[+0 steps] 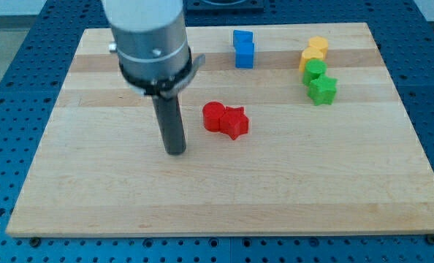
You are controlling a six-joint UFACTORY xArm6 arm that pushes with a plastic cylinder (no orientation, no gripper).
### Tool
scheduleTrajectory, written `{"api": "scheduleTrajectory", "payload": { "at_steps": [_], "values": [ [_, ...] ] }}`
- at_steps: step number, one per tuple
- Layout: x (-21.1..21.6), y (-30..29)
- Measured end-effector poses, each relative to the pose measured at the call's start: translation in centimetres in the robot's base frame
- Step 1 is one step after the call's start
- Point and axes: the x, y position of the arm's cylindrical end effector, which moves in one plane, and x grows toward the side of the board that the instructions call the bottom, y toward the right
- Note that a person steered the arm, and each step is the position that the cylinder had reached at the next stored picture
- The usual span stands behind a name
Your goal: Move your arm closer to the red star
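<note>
Camera view: my tip [175,151] rests on the desk [93,197] left of the red star [235,122] — apart. Fingers — none in view, so no telling their state.

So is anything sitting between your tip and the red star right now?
Partly. My tip is to the view's left of the red pair. The red round block touches the red star on its left side, so it lies near a straight path; the lower route looks bare.
</note>
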Motion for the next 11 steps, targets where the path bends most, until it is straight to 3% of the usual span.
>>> {"api": "scheduleTrajectory", "payload": {
  "at_steps": [1,3,8,11],
  "values": [
    [1.8,2.5],
    [0.7,13.9],
    [-5.7,16.5],
    [-5.8,13.3]
  ]
}}
